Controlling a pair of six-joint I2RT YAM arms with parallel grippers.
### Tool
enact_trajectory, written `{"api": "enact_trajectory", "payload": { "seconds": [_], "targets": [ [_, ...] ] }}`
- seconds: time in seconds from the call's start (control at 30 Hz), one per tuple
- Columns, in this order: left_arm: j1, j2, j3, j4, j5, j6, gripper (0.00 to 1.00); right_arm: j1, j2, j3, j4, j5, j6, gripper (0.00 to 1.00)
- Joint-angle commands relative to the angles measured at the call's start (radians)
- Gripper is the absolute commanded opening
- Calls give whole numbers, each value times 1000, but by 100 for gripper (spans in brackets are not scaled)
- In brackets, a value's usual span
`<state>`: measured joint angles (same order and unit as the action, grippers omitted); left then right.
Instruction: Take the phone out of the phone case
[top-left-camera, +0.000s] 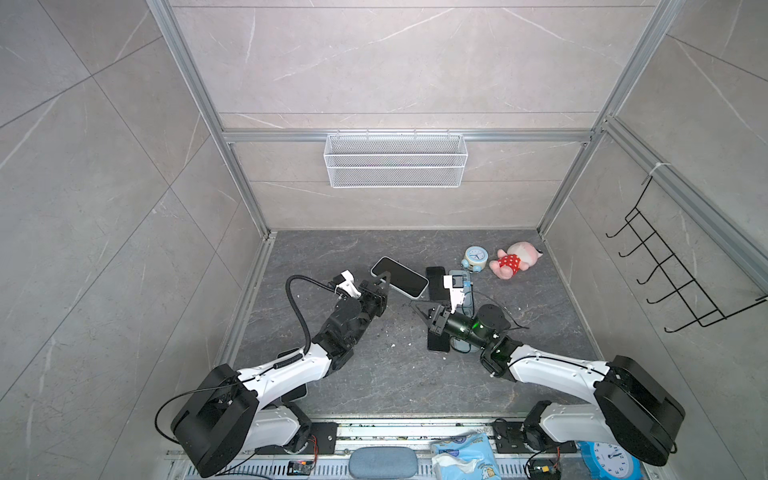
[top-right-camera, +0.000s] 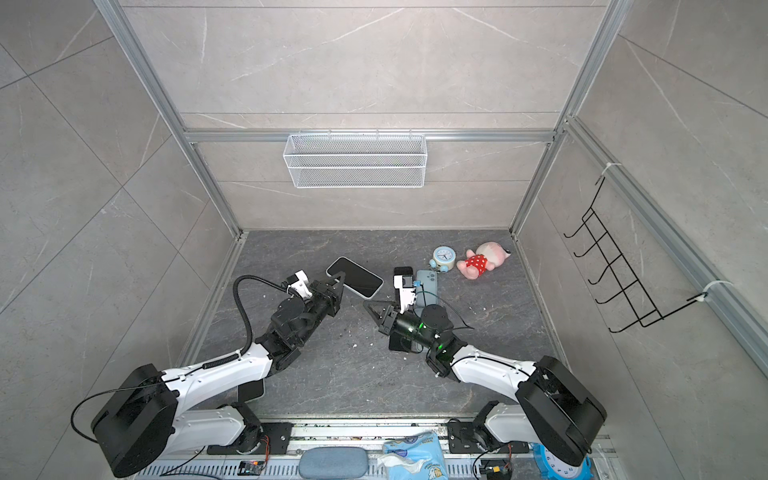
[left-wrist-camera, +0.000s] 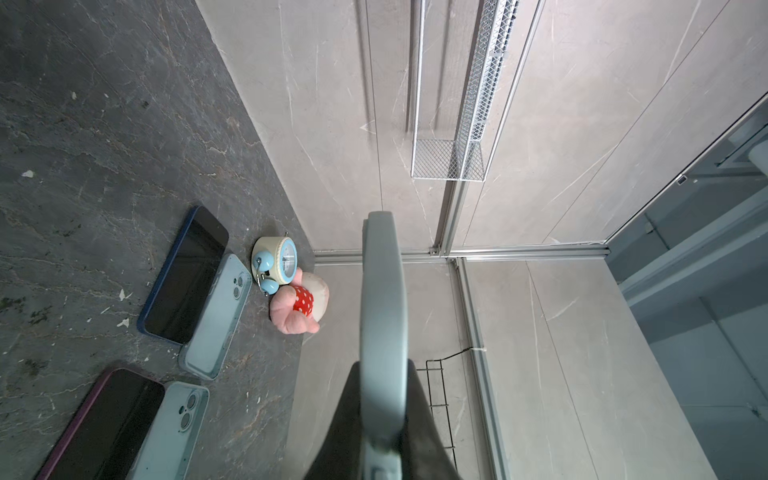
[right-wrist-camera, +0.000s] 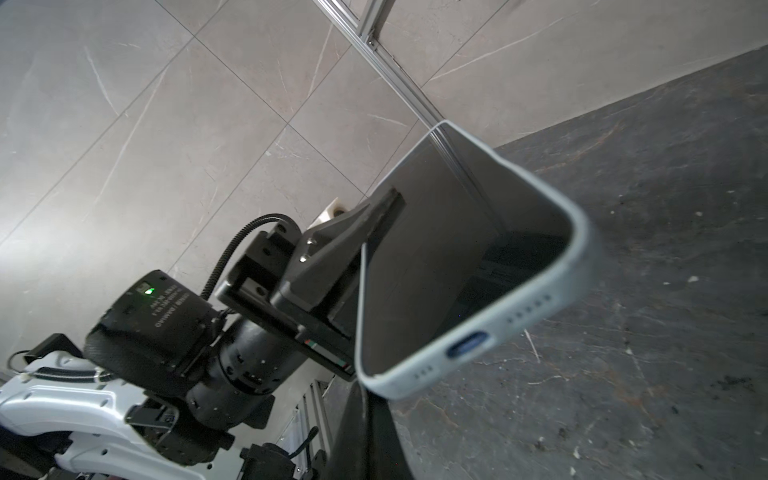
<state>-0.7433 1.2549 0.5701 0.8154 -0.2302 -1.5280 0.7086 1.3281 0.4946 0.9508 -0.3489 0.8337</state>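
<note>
The phone (top-left-camera: 401, 276) (top-right-camera: 355, 276), screen up in a pale grey-blue phone case (right-wrist-camera: 478, 328), hangs tilted above the dark table. My left gripper (top-left-camera: 384, 278) (top-right-camera: 338, 278) (left-wrist-camera: 382, 365) is shut on the case's long side edge, one finger on the screen (right-wrist-camera: 382, 208) and one on the back. In the left wrist view the case's edge (left-wrist-camera: 382, 291) runs straight out from between the fingers. My right gripper (top-left-camera: 413, 305) (top-right-camera: 368, 304) (right-wrist-camera: 365, 390) is shut, its tips against the case's near bottom corner by the charging port. Nothing is clamped between them.
On the table lie a navy-cased phone (left-wrist-camera: 187, 274), two pale cases (left-wrist-camera: 220, 316) (left-wrist-camera: 170, 432) and a purple-cased phone (left-wrist-camera: 104, 424). A blue alarm clock (top-left-camera: 475, 257) and a pink plush (top-left-camera: 513, 259) are at the back right. The walls carry a wire basket (top-left-camera: 395, 160) and a hook rack (top-left-camera: 673, 266).
</note>
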Motion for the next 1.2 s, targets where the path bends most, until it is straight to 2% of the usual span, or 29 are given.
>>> {"api": "enact_trajectory", "payload": {
  "seconds": [0.0, 0.13, 0.17, 0.2, 0.23, 0.27, 0.33, 0.43, 0.63, 0.7, 0.87, 1.17],
  "targets": [
    [-11, -2, 70, 152, 23, -37, 0, -23, 56, -21, 44, 12, -12, 0],
    [-17, 0, 82, 153, 24, -20, 0, -62, 126, -66, 242, -34, 71, 0],
    [-17, -3, 77, 147, 16, -17, 0, -67, 139, -74, 321, -65, 105, 8],
    [-17, -4, 73, 149, 9, -13, 0, -69, 147, -77, 374, -90, 132, 23],
    [-16, -2, 65, 157, 2, -11, 0, -68, 148, -81, 420, -108, 162, 42],
    [-17, 2, 58, 173, -2, -7, 0, -69, 143, -84, 454, -124, 193, 55],
    [-16, 11, 51, 192, -9, -1, 0, -67, 134, -99, 515, -122, 243, 68],
    [-16, 27, 39, 224, -20, 6, 0, -48, 85, -115, 517, -106, 281, 74],
    [-18, 59, 36, 276, -12, 0, 0, -51, 83, -119, 514, -53, 356, 72],
    [-20, 57, 31, 280, -13, 0, 0, -55, 100, -105, 516, -46, 379, 68],
    [-26, 43, 18, 281, -18, 12, 0, -58, 116, -64, 516, -44, 403, 50],
    [-38, 49, 13, 297, -17, 11, 0, -65, 144, -47, 516, -39, 421, 32]
  ]
}}
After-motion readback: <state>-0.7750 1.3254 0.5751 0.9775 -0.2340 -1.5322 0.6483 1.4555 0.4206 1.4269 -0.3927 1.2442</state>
